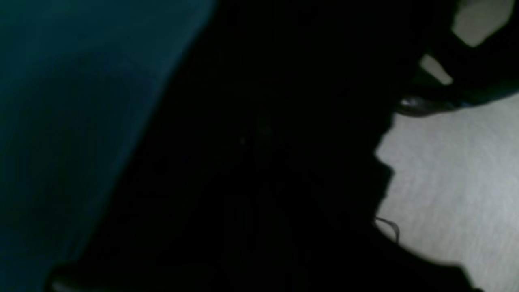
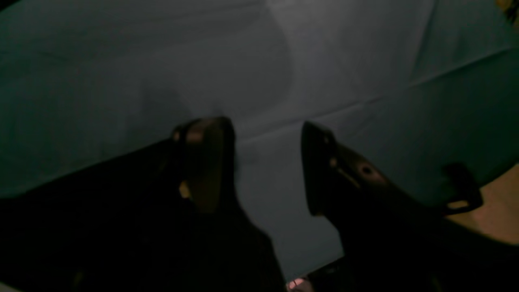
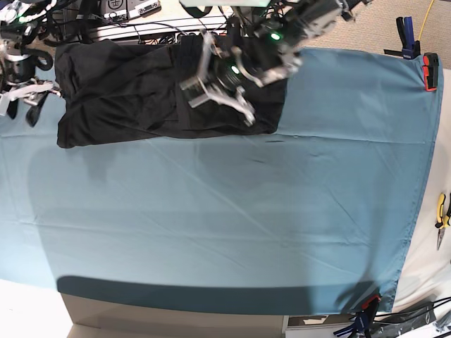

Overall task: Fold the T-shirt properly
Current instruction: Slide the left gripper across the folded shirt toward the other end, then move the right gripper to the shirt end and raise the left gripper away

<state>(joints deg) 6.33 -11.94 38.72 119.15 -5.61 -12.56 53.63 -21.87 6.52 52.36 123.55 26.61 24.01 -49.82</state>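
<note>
Right end effector [image 2: 267, 166] hovering with its fingers well apart, and the dark T-shirt [image 3: 232, 116] lies just beside and below it, bunched and wrinkled on the teal-covered counter [image 3: 211, 225]! Across to the left end effector [image 3: 222, 88]: its fingers are together over the shirt's wider bundle, black fabric right beneath them; whether they pinch any cloth, I can't tell.
</note>
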